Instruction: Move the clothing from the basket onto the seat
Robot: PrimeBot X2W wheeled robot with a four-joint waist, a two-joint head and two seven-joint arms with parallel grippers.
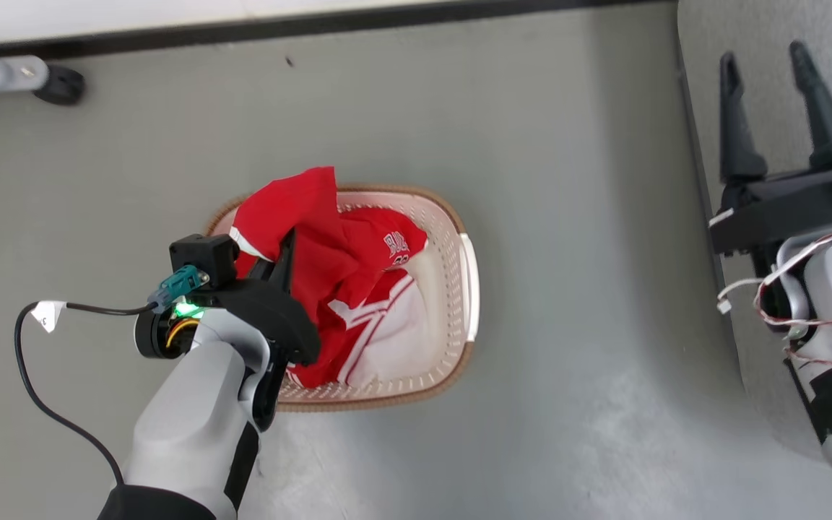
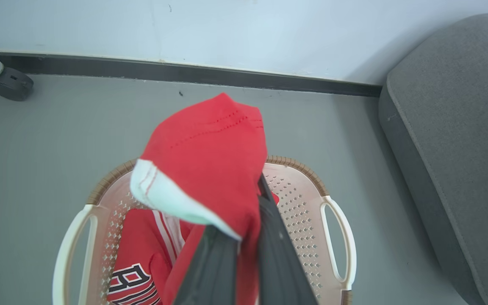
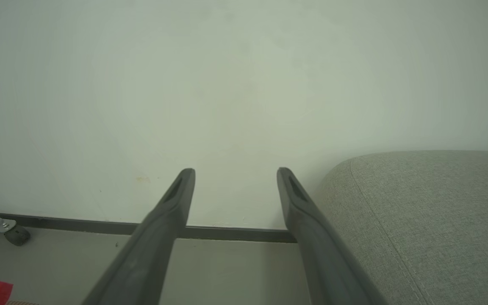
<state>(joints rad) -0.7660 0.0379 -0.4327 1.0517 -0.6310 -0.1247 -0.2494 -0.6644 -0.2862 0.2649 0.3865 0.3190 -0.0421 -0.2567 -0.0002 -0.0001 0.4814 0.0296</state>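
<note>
Lift-out step. Clenched left pincer [image 1: 282, 263] on a red fold of the clothing [image 1: 344, 289] over the left rim of the basket [image 1: 452, 217], rest seemingly inside. Held right pincer [image 1: 763, 58] released above the edge of the seat [image 2: 460, 127]. Called next for lifting clear, swinging right onto seat.

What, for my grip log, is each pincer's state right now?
Left pincer: closed on the red and white shiny fabric clothing.
Right pincer: open, holding nothing.

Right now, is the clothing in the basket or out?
Partly out: the left pincer holds some red clothing above the basket; the rest lies inside.
</note>
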